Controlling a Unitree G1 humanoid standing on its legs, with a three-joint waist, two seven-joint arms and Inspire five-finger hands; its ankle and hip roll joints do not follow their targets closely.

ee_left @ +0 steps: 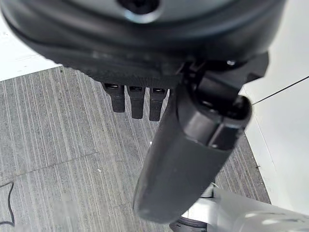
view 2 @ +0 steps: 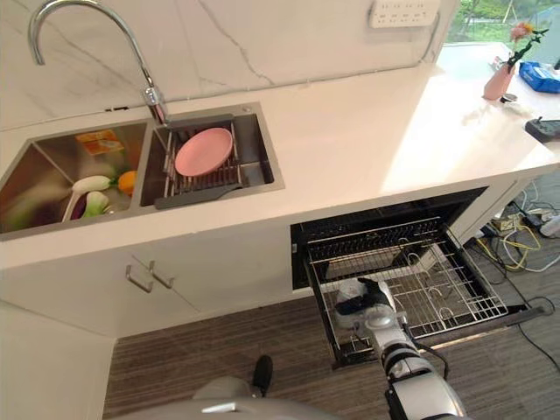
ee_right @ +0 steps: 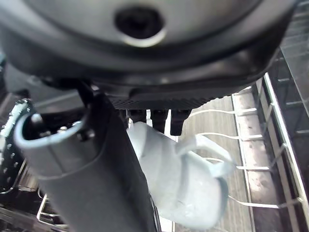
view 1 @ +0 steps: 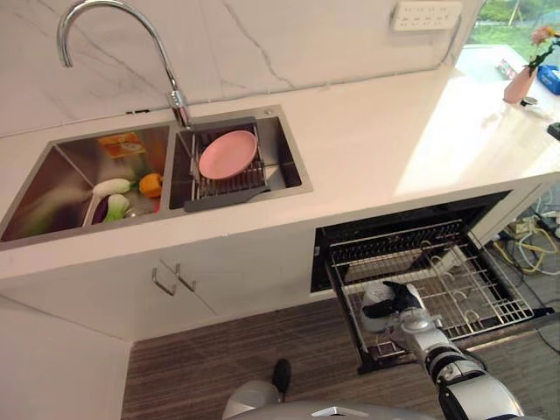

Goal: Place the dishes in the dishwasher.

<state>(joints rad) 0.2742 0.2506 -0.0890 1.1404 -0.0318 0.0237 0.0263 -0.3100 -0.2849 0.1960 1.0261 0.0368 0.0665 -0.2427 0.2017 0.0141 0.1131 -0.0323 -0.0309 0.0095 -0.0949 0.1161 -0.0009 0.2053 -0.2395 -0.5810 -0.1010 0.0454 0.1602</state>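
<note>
A pale mug (ee_right: 181, 181) is being let go by the right hand (view 1: 395, 302) over the pulled-out dishwasher rack (view 1: 490, 297), where it could be tipped if snagged on the wire tines at release.

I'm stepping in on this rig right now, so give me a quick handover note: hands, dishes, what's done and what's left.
Right hand: letting go of a pale mug over the pulled-out dishwasher rack.
Left hand: idle, low over the floor, fingers open, holding nothing.
Pink plate: in the sink's drying rack.
Done: the dishwasher is open and the mug has been brought to it.
Left: move the right hand clear of the mug, then fetch and load the plate.
</note>
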